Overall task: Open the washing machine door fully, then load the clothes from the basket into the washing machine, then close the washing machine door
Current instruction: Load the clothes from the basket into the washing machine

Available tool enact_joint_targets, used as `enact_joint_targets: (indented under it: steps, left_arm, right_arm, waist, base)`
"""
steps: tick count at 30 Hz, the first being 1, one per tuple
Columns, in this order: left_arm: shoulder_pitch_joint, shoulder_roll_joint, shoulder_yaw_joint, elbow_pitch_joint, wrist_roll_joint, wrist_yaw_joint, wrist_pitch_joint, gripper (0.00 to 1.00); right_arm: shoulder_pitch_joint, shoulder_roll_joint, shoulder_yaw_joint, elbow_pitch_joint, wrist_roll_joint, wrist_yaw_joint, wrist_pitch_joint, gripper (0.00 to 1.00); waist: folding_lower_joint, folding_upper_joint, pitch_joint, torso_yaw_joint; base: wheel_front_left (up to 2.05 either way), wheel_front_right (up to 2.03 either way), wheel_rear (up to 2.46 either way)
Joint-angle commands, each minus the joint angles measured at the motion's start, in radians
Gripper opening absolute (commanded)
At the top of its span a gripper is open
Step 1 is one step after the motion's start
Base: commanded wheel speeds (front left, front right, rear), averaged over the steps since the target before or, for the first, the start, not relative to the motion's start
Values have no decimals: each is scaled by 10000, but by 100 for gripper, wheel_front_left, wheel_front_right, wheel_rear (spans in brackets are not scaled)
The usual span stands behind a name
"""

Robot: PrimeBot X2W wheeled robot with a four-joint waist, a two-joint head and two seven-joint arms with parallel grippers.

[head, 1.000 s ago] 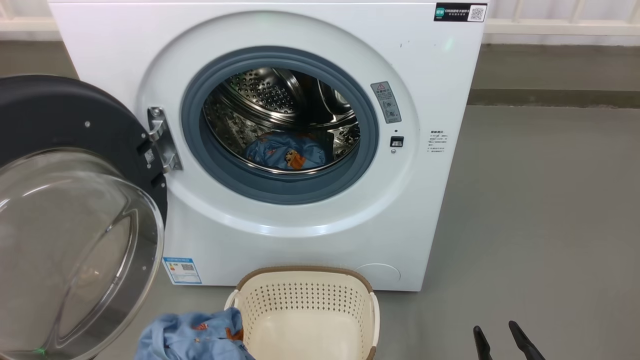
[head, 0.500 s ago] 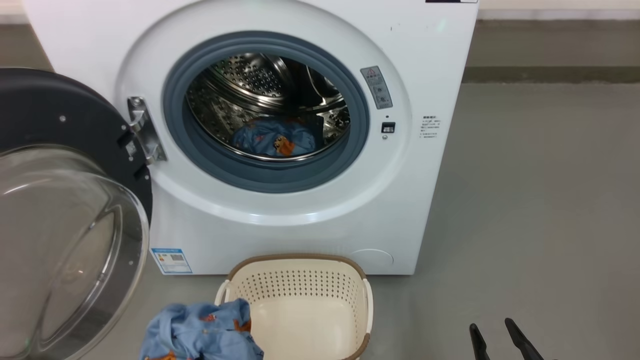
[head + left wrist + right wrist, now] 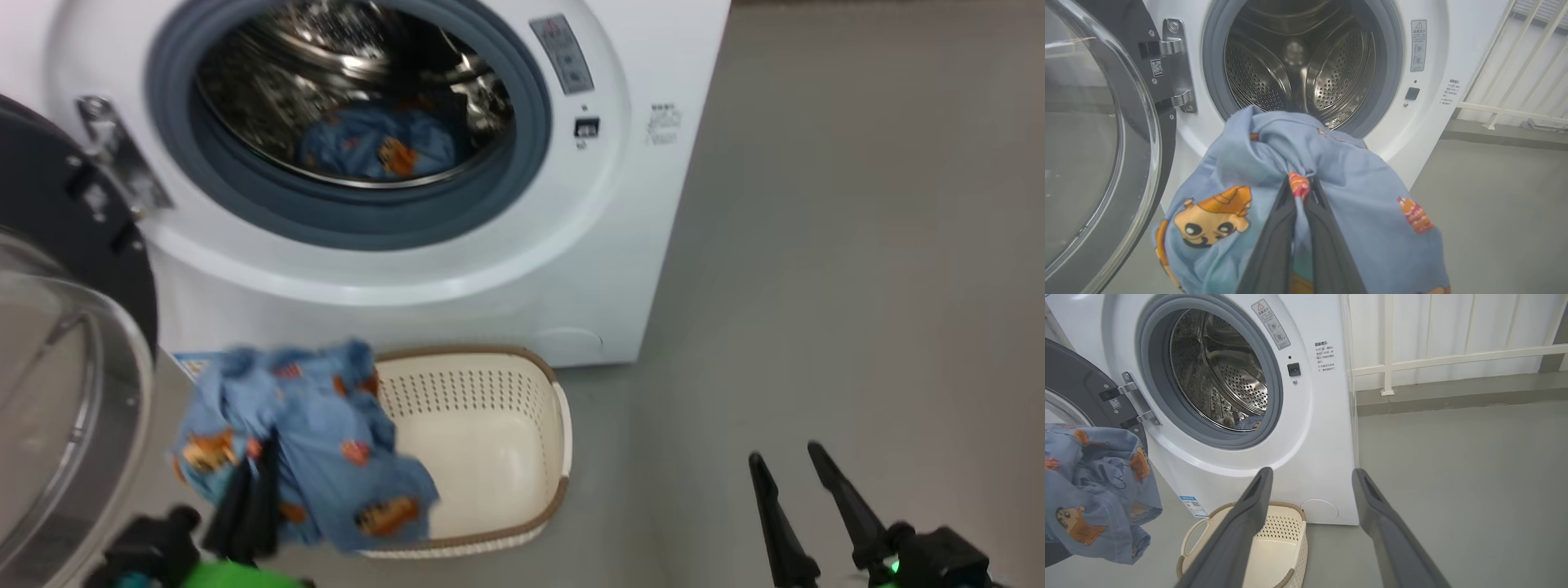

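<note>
The washing machine (image 3: 620, 245) stands in front of me with its door (image 3: 73, 392) swung wide open to the left. One piece of the light blue clothes (image 3: 375, 143) lies in the steel drum. My left gripper (image 3: 253, 482) is shut on another blue garment (image 3: 326, 441), which hangs above the left end of the basket (image 3: 563, 425). In the left wrist view the fingertips (image 3: 1300, 183) pinch a bunch of that garment (image 3: 1355, 179) in front of the drum opening (image 3: 1298, 61). My right gripper (image 3: 782, 453) stands open over bare floor at the lower right, nothing between its fingers (image 3: 1257, 498).
The cream basket (image 3: 1200, 535) sits on the grey floor right before the machine, its inside bare. A white railing (image 3: 1388, 363) runs along the wall to the right of the machine. Open grey floor spreads out on the right.
The head camera has tipped downward, so the whole picture has shifted. The blue garment has moved a little with my left gripper. The right gripper stays open.
</note>
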Motion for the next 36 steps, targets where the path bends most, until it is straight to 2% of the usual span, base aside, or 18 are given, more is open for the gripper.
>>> enact_joint_targets:
  steps: [1,12,18,30,36]
  left_arm:
    - [-548,221,412,-334,-36,-48,-20,0]
    - [-3113,1512,1241,-673,-259,-309,531,0]
    - [-4632,1804,1573,-367,-517,-221,956,0]
    - [-7957,2737,1526,1725,-328,-356,1726,0]
    - [-9720,3011,1418,2787,-168,-351,1898,0]
  right_arm:
    - [-411,-112,294,-291,146,62,-48,100]
    - [-1489,-112,989,-596,816,62,-48,100]
    - [-1717,-112,1354,-670,1113,62,-48,100]
    - [-1995,-112,1904,-768,1293,62,-48,100]
    - [-1994,-112,2210,-766,1356,62,-48,100]
  waist:
    - [0,0,1142,-825]
    - [0,0,3174,-2206]
    - [0,0,3834,-2643]
    - [0,0,4922,-3108]
    - [0,0,5467,-3264]
  base:
    - [0,0,0]
    - [0,0,0]
    - [0,0,0]
    - [0,0,0]
    - [0,0,0]
